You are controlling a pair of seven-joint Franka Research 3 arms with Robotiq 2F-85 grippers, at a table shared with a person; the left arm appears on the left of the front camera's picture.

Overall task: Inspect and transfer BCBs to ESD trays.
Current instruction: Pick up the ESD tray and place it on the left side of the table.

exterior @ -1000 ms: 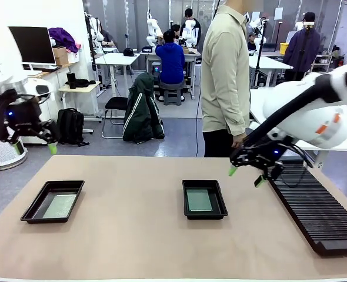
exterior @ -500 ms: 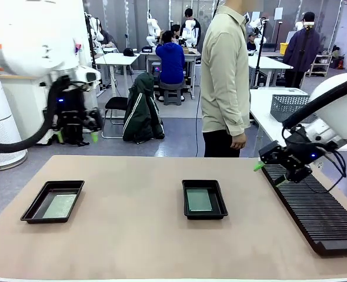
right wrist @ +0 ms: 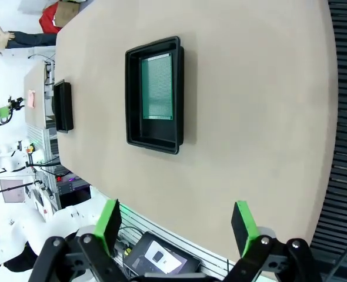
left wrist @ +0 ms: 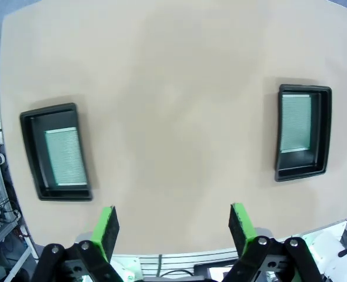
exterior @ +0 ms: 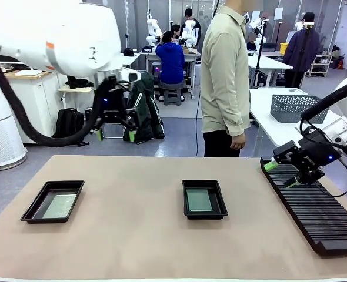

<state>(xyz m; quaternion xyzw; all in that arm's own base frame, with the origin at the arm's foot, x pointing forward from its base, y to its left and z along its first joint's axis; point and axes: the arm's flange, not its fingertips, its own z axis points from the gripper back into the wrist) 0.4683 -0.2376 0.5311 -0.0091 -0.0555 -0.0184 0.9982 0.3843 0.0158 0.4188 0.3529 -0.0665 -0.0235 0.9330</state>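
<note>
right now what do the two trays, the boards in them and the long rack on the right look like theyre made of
ESD trays: probably moulded black plastic, going by the thin flared rims and dull sheen.
BCBs: thin rigid circuit-board laminate by the look, green with a pale, finely patterned matte face.
Rack: black and closely ribbed, likely plastic; coated metal cannot be ruled out.

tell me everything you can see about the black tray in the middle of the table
The shallow black rectangular plastic tray sits flat on the tan tabletop near its middle, apart from the other black tray and the long black ribbed rack. Its raised rim flares outward, with rounded corners. Inside lies one thin green circuit board with a finely patterned face, flat on the floor and leaving a bare strip at one end. No gripper or hand touches it.
</note>
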